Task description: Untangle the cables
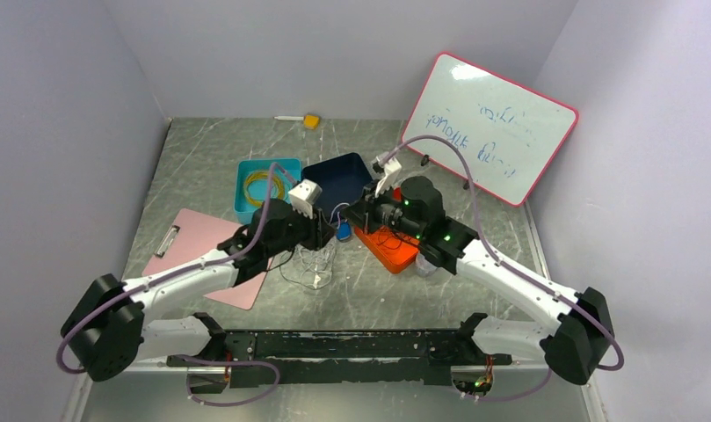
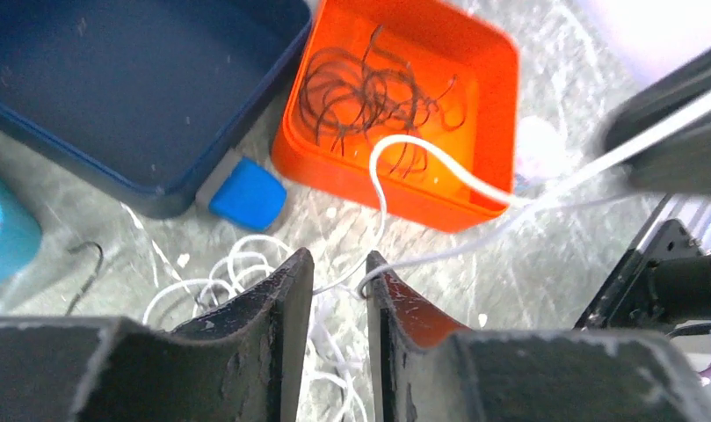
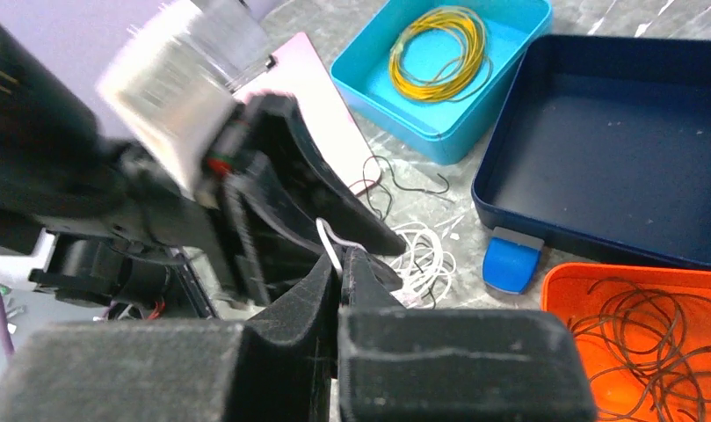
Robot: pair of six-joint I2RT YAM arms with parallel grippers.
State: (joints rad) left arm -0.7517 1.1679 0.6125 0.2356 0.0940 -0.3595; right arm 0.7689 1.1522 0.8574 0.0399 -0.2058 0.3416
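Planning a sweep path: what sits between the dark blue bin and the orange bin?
A small blue block lies in the gap between the dark blue bin and the orange bin; the left wrist view shows it best.

Soft, even overhead light, faint shadows on the bench [image 1: 378, 294]. Wrist views blur close up; orange tray [image 2: 503, 97] glares.

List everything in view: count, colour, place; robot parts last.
white cables: one tangle, white, centre
dark cables: one bunch, dark, orange tray
yellow coil: one, yellow, teal tray
orange tray: one, orange, beside navy
navy tray: one, navy, centre
teal tray: one, teal, beside navy
blue block: one, blue, by navy
clipboard: one, pink, left
whiteboard: one, white, far right
yellow object: one, yellow, far edge
left gripper: one, black, open
right gripper: one, black, holding white cables
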